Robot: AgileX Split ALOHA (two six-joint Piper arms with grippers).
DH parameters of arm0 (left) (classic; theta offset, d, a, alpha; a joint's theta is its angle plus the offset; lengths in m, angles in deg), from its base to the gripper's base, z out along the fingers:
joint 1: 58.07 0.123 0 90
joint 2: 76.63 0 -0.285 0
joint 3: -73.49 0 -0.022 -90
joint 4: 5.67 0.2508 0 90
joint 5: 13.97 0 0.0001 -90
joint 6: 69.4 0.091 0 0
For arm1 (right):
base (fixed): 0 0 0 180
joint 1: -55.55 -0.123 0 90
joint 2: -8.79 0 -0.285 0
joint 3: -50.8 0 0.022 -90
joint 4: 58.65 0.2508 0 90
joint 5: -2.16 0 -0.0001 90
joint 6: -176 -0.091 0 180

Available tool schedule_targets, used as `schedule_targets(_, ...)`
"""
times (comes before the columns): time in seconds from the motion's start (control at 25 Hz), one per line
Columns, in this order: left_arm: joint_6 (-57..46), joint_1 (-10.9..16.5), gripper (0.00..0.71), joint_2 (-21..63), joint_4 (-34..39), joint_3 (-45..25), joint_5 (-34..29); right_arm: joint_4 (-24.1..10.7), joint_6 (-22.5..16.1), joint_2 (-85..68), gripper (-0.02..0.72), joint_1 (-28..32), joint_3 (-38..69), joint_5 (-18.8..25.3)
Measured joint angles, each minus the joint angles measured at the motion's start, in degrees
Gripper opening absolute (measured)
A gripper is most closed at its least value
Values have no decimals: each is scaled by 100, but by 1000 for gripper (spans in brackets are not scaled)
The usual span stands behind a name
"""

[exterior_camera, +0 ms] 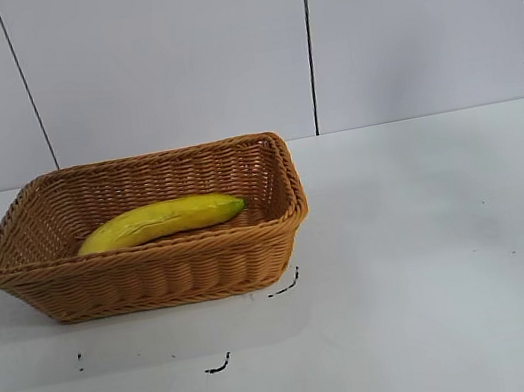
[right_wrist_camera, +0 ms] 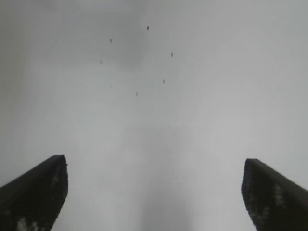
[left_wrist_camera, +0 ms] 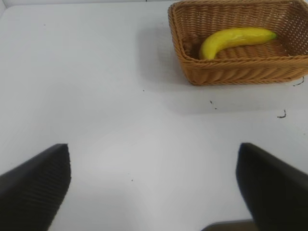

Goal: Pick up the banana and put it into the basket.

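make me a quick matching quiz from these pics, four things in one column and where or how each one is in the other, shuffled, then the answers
Column one:
1. banana
2. basket
3. right gripper
4. left gripper

Column two:
A. stands on the white table, left of centre in the exterior view
B. open over bare table with a few dark specks, nothing between its fingers
C. lies inside the wicker, green tip toward the right in the exterior view
D. open, facing the basket from across the table

Pairs: 1-C, 2-A, 3-B, 4-D
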Motion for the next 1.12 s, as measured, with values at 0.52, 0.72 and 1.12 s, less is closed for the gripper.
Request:
schedule_targets(0.52, 0, 0, 693, 0, 0, 0, 0, 23, 82, -3949, 669, 0, 2174, -1016)
schedule_targets(0.72, 0, 0, 693, 0, 0, 0, 0, 40, 82, -4890, 669, 0, 2196, -1020)
schedule_targets(1.12, 0, 0, 693, 0, 0, 0, 0, 40, 82, -6456, 669, 0, 2209, -1020)
